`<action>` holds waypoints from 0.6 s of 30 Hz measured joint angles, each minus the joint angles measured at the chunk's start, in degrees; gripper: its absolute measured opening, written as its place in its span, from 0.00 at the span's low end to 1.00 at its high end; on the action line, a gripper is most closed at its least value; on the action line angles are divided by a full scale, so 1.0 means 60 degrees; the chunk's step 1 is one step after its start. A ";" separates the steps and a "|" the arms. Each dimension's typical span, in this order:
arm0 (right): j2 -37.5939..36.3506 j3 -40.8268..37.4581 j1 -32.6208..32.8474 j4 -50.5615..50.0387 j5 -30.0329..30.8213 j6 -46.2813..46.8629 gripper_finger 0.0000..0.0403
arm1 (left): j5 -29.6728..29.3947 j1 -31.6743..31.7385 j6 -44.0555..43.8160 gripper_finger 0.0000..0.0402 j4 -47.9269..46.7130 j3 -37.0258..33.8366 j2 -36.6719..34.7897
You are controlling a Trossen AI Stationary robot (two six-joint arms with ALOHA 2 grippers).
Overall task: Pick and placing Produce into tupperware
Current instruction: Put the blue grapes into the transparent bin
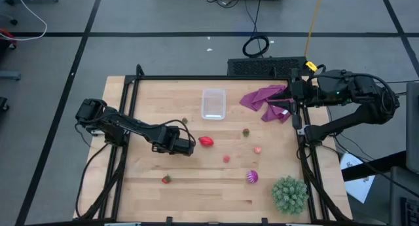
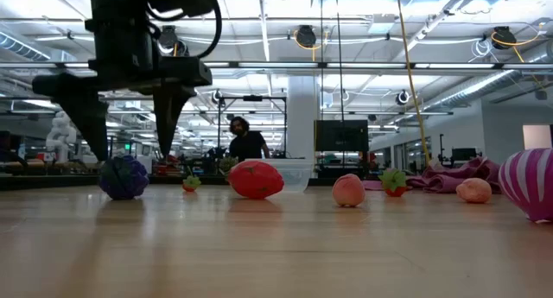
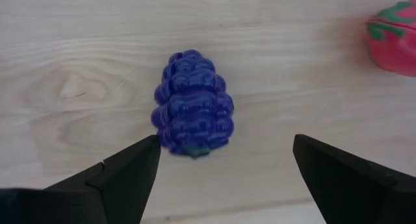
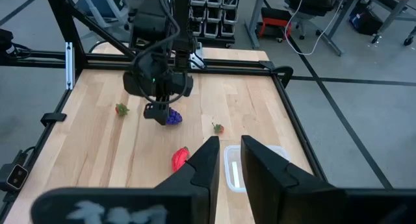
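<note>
Left hand (image 3: 221, 169) wide, straddling 1 blue-purple grape cluster (image 3: 192, 113) at tabletop (image 1: 196, 187) centre-left. Right hand (image 4: 225, 160) slightly open, empty, at 2 o'clock. 1 tupperware (image 1: 213, 103) at 12 o'clock, empty.

Table (image 1: 196, 193): pale wood planks, smooth, faint sheen, visible grain.
Grapes (image 3: 193, 104): blue-purple, bumpy, glossy plastic.
Tupperware (image 1: 213, 103): clear, smooth plastic.
Cloth (image 1: 265, 99), just beside the tupperware: purple, soft, matt, crumpled.
Spiky ball (image 1: 289, 194): green, rough.
Frame (image 1: 196, 78): black, matt metal.
</note>
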 joint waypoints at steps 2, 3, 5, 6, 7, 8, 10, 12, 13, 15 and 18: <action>0.0000 0.0000 0.0000 0.0000 0.0000 0.0000 0.14 | 0.0000 0.0036 0.0000 0.89 0.0061 -0.0138 0.0036; 0.0000 0.0000 0.0001 -0.0002 0.0000 0.0000 0.14 | 0.0004 0.0039 0.0000 0.89 0.0030 -0.0185 0.0029; 0.0000 0.0000 0.0002 -0.0014 0.0000 0.0000 0.14 | 0.0000 0.0040 -0.0007 0.89 0.0075 -0.0269 0.0018; 0.0000 0.0000 0.0003 -0.0025 0.0000 0.0000 0.14 | 0.0002 0.0040 -0.0007 0.89 0.0072 -0.0314 0.0027; 0.0000 0.0000 0.0000 -0.0025 0.0000 0.0000 0.14 | 0.0004 0.0037 -0.0008 0.89 0.0029 -0.0334 0.0029; 0.0000 0.0000 0.0000 -0.0025 0.0000 0.0000 0.14 | 0.0004 0.0037 -0.0010 0.89 0.0020 -0.0336 0.0025; 0.0004 0.0000 0.0004 -0.0011 0.0000 0.0000 0.14 | 0.0000 0.0037 -0.0011 0.89 0.0085 -0.0329 0.0022; 0.0007 0.0000 0.0003 0.0006 0.0000 0.0000 0.14 | 0.0000 0.0037 -0.0011 0.89 0.0063 -0.0329 0.0025; 0.0007 0.0000 0.0003 0.0004 0.0000 0.0000 0.14 | -0.0001 0.0037 -0.0018 0.89 0.0079 -0.0329 0.0025; 0.0007 0.0000 0.0004 0.0007 0.0000 -0.0001 0.14 | -0.0001 0.0038 -0.0030 0.89 0.0111 -0.0329 0.0025; 0.0007 0.0000 0.0004 0.0004 0.0000 -0.0003 0.14 | -0.0057 0.0037 -0.0029 0.89 0.0537 -0.0329 0.0025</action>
